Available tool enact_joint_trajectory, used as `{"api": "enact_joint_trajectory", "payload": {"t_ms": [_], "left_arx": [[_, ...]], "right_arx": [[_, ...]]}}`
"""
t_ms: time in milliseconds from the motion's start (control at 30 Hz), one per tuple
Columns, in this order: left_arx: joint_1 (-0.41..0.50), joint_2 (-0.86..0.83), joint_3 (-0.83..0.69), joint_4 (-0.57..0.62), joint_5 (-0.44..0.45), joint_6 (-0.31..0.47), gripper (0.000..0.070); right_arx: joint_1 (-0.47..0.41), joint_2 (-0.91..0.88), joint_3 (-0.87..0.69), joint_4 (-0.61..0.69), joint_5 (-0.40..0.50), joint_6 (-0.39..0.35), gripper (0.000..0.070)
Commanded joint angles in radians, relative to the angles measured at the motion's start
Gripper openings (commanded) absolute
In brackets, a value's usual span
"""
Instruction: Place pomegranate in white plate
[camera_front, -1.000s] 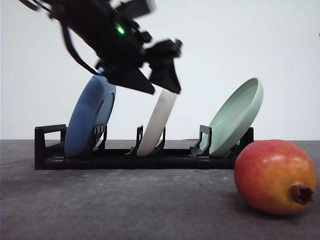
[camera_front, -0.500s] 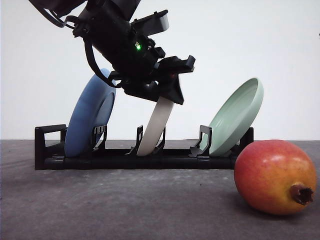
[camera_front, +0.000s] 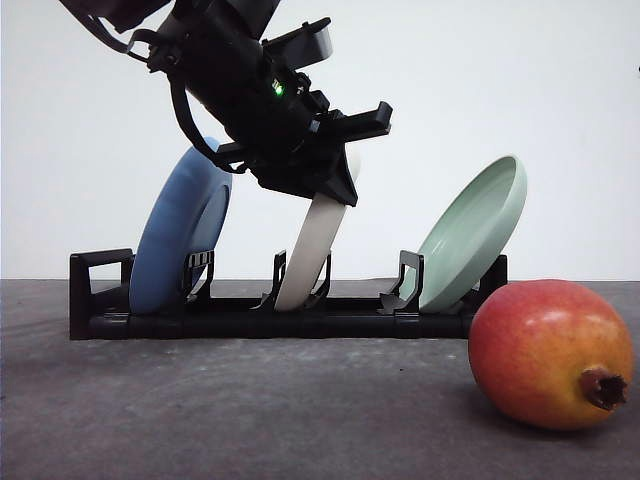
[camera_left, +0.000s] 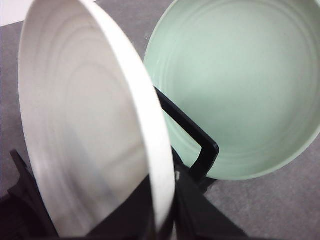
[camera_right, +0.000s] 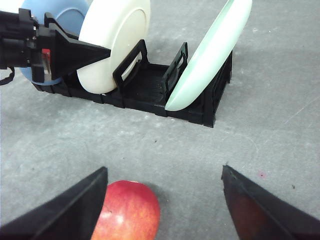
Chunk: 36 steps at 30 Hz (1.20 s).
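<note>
Pomegranate (camera_front: 551, 354) lies untouched; left tool (camera_front: 335, 180) straddles white plate's (camera_front: 316, 246) hidden rim, grip unclear.

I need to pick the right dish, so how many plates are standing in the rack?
3, all leaning in the black slotted rack: the round blue plate at the left end, the round off-white plate in the middle under the left gripper, the pale green plate at the right end.

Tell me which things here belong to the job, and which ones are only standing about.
Belong to the job:
- pomegranate
- white plate
- left pincer, at the white plate's top edge

Only standing about:
- blue plate
- green plate
- rack
</note>
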Motion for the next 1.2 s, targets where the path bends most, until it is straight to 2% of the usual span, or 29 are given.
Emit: {"api": "enact_joint_trajectory", "payload": {"t_ms": [0, 233, 433, 600, 800, 967, 1067, 1167], "left_arx": [[-0.009, -0.015, 0.024, 0.011, 0.007, -0.057, 0.0006], [-0.009, -0.112, 0.024, -0.013, 0.014, -0.121, 0.0006], [-0.010, -0.233, 0.024, -0.127, 0.073, -0.185, 0.0006], [-0.043, -0.349, 0.014, -0.236, 0.067, -0.188, 0.0006], [-0.123, -0.528, -0.117, -0.244, 0.043, -0.186, 0.0006], [-0.202, -0.677, -0.234, -0.269, -0.026, -0.146, 0.0006], [-0.246, -0.731, -0.253, -0.380, -0.079, -0.077, 0.0006], [-0.289, -0.749, -0.253, -0.506, -0.098, 0.024, 0.0006]], "right_arx": [[0.004, 0.003, 0.014, 0.010, -0.001, -0.003, 0.0460], [0.004, 0.003, 0.014, 0.010, -0.001, -0.003, 0.0460], [0.004, 0.003, 0.014, 0.010, -0.002, -0.003, 0.0460], [0.004, 0.003, 0.014, 0.010, -0.001, -0.003, 0.0460], [0.004, 0.003, 0.014, 0.010, -0.001, -0.003, 0.0459], [0.004, 0.003, 0.014, 0.010, -0.001, -0.003, 0.0460], [0.004, 0.003, 0.014, 0.010, -0.001, -0.003, 0.0459], [0.004, 0.003, 0.014, 0.010, -0.001, -0.003, 0.0459]]}}
